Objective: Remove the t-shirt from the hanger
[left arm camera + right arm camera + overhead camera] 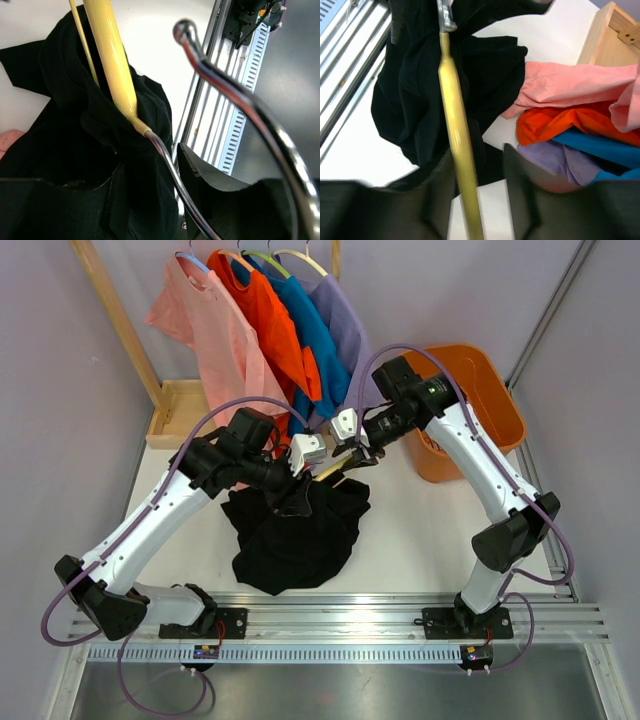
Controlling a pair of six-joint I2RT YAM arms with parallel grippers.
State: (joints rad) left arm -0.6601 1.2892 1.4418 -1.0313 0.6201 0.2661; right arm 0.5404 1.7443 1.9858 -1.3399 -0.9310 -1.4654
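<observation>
The black t-shirt [300, 535] lies crumpled on the white table with a yellow hanger [333, 469] still through its collar. In the left wrist view the hanger arm [112, 65] comes out of the shirt [50, 125] and its metal hook [225, 85] curves round my right finger [210, 190]. My left gripper [147, 162] [298, 480] is open, with collar cloth and hook wire between the jaws and a gap showing. My right gripper [477, 157] [362, 452] is open around the same hanger arm [455, 115], over the shirt [415, 85], without clamping it.
A wooden rack [115, 320] at the back holds pink [215, 330], orange [275, 330], blue and purple [345, 325] shirts on hangers, their hems reaching near my grippers. An orange bin [480, 400] stands back right. A metal rail [350, 610] runs along the near edge.
</observation>
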